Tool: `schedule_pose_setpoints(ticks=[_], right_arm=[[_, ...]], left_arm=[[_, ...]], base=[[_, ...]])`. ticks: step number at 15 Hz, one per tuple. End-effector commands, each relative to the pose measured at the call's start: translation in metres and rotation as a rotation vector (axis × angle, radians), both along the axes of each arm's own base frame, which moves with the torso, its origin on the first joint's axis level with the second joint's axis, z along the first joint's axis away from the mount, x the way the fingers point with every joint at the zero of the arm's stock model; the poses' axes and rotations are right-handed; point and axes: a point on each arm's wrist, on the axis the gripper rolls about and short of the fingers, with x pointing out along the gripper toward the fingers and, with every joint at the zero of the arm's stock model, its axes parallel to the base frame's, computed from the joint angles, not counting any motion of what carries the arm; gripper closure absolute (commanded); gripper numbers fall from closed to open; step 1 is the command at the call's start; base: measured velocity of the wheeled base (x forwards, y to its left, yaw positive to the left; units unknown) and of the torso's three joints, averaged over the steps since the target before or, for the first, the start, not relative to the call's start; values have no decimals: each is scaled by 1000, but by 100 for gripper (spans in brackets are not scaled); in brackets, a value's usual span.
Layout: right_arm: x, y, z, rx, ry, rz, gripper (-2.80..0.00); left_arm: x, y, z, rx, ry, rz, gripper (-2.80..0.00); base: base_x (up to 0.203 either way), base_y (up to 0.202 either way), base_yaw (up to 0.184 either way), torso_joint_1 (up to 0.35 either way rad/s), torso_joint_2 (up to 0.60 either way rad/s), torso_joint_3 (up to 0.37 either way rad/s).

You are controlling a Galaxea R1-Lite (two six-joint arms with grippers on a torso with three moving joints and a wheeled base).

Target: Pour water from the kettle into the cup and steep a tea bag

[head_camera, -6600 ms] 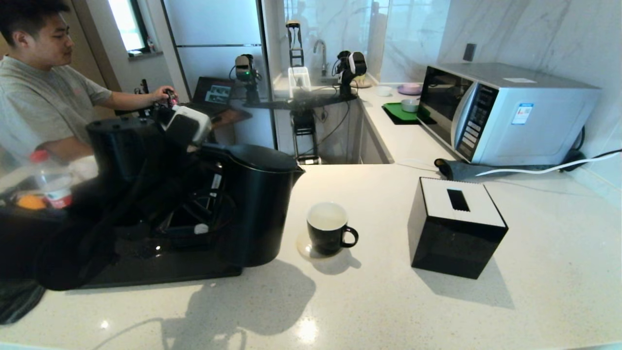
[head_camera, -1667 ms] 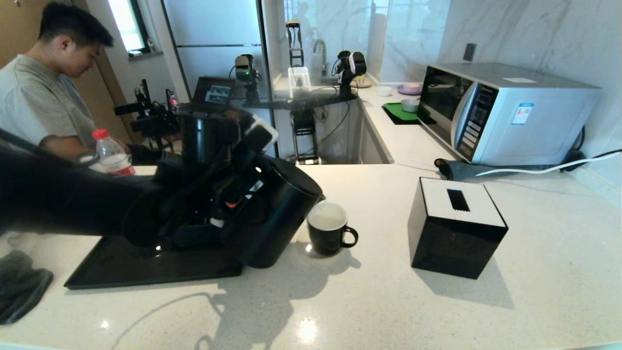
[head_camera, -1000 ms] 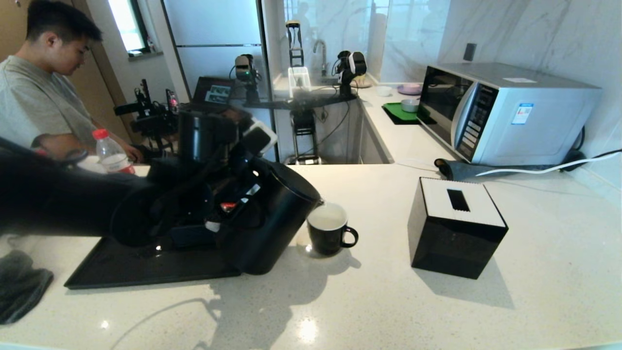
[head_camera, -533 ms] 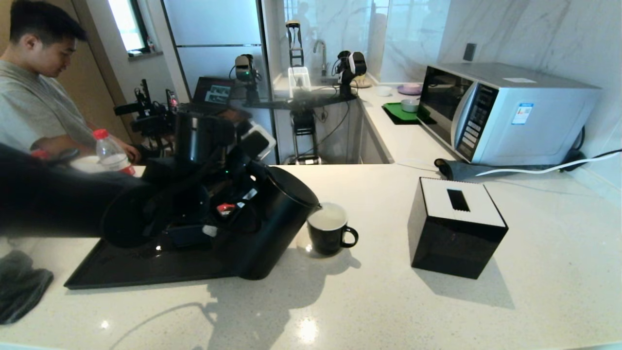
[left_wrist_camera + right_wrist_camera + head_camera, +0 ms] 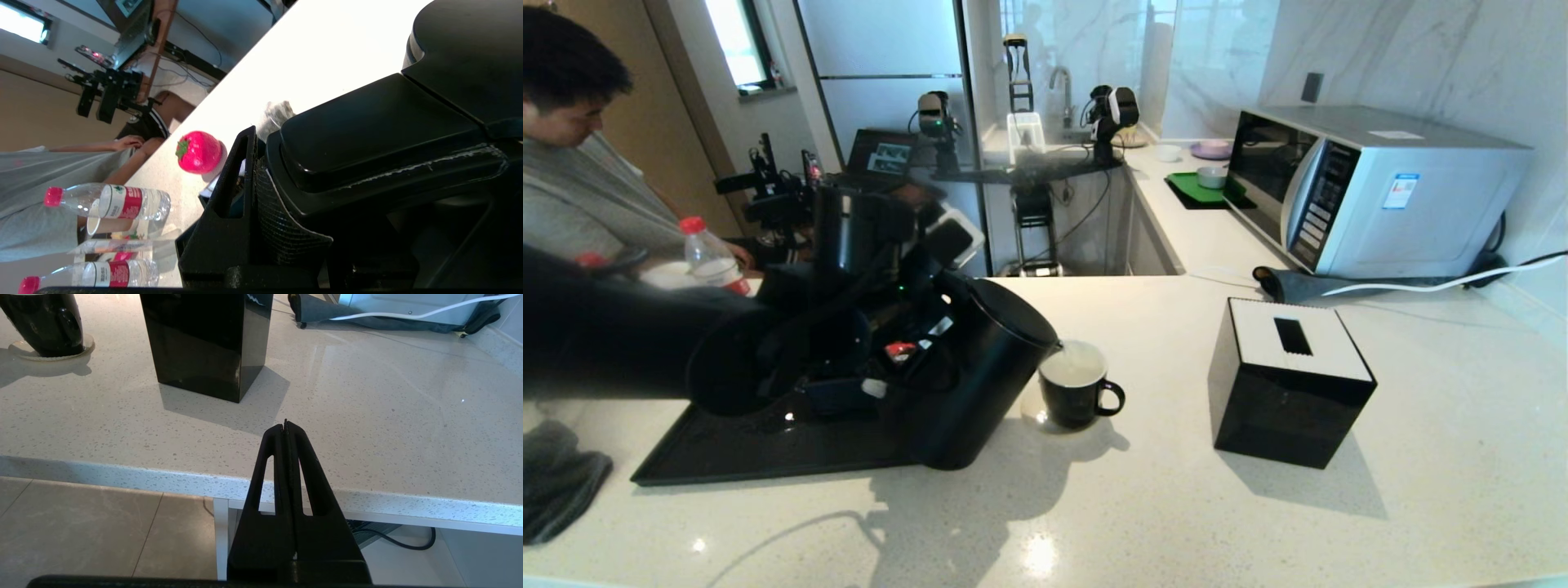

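My left end effector (image 5: 261,179) grips the handle of the kettle (image 5: 980,367), tilted with its spout at the rim of the cup (image 5: 1076,392) on the table (image 5: 1176,506), while my right end effector (image 5: 286,426) rests closed below the table's front edge.

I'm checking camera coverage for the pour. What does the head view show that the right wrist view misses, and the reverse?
Only the head view shows the kettle, tilted with its spout at the rim of the cup, the left gripper shut on its handle, the black tray and most of the microwave.

Only the right wrist view shows the right gripper, shut and empty, parked off the counter's front edge above the floor.

Both show the cup, the black tissue box and the counter.
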Motion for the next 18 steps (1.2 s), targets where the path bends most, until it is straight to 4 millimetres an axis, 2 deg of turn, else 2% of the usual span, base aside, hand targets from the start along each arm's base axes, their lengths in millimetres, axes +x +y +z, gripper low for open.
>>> schedule_pose_setpoints(ticks=[1,18], right_arm=[[0,0,0,-1,3,1,0],[0,0,0,-1,1,3,0]], left_arm=[[0,0,1,6,3,1,0],[6,-3,7,13,14,2,0]], base=[[0,0,0,0,0,0],[0,0,0,0,0,0]])
